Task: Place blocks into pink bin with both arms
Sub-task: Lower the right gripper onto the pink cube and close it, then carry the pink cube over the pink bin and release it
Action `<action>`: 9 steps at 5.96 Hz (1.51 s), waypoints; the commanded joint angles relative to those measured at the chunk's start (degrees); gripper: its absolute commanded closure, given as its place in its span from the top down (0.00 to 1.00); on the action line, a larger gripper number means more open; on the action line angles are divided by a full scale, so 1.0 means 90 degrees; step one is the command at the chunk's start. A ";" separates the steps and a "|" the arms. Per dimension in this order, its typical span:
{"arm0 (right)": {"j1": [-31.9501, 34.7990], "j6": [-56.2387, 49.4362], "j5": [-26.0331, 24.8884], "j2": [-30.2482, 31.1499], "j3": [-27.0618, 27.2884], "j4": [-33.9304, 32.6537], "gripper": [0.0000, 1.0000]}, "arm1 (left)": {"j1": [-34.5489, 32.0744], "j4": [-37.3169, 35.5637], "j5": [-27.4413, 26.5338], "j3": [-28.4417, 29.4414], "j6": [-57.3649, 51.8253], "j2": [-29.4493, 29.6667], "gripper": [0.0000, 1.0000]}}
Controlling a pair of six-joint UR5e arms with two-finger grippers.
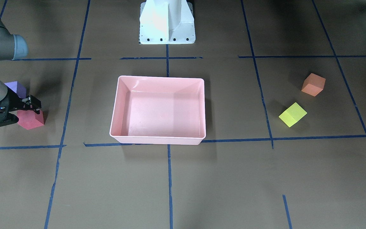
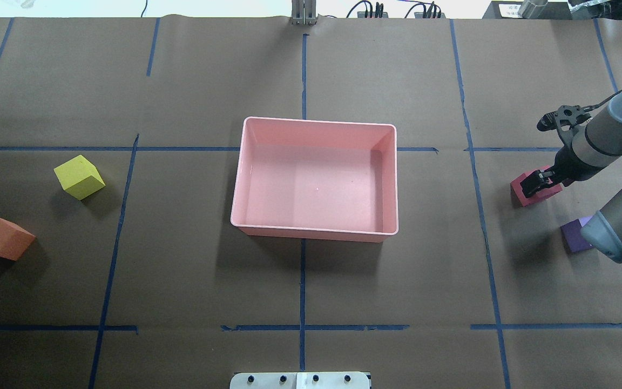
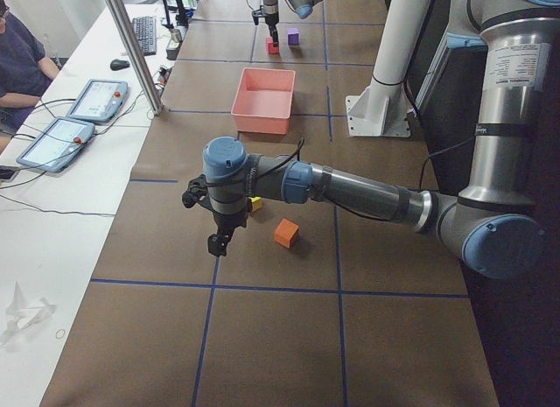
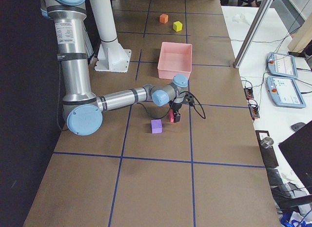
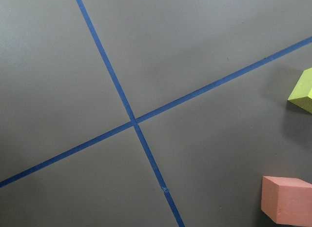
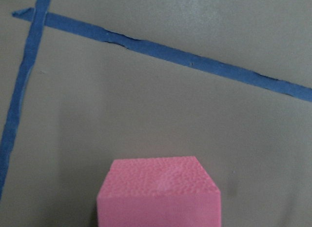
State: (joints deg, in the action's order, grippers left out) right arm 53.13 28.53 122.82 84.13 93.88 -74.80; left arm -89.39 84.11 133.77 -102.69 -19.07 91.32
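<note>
The pink bin (image 2: 316, 122) sits open side up in the middle of the table (image 2: 181, 81). Its long sides run across the table from the robot's left to its right, square with the blue tape (image 2: 302, 281). Nothing lies inside it.

On the robot's right, well apart from the bin, the right gripper (image 2: 536, 182) points down at the red block (image 2: 521, 193), which rests on the table turned a little off the tape lines. One black finger (image 2: 532, 183) overlaps the block's top in the overhead view. Whether the jaws press on the block or only stand around it I cannot tell. The purple block (image 2: 574, 235) lies just beside it, nearer the robot and partly hidden by the arm.

On the robot's left, the yellow block (image 2: 79, 176) and the orange block (image 2: 3, 237) lie near each other, both turned at an angle to the tape.

Only the left side view shows the left gripper (image 3: 217, 242). It hangs above the table, fingers down, well clear of those two blocks and touching neither. How wide it stands I cannot tell. Its wrist camera shows no fingers, only a tape crossing with the yellow block at the right edge and the orange block in the lower right corner.

The right wrist camera alone shows the red block's rough foam top, low and centred in the frame.
</note>
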 commanded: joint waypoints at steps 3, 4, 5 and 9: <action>-0.0083 0.0509 0.0034 -0.0041 0.0533 -0.0039 0.30 | 0.0000 0.0000 0.0000 -0.0055 0.0009 -0.0010 1.00; -0.0083 0.1073 0.0044 -0.0080 0.0942 -0.0058 0.31 | 0.0000 0.0000 0.0010 -0.0075 0.0009 -0.0010 1.00; -0.0074 0.1746 0.0044 -0.0505 0.1168 -0.0300 0.31 | 0.0000 0.0000 0.0010 -0.0084 0.0009 -0.0010 1.00; -0.0783 0.4704 -0.0343 -0.3189 0.1259 -0.2418 0.34 | 0.0000 0.0000 0.0010 -0.0094 0.0009 0.0000 1.00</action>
State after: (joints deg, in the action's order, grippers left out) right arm 48.80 64.50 121.78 60.88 105.33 -92.67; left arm -89.38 84.11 133.86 -103.49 -18.98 91.26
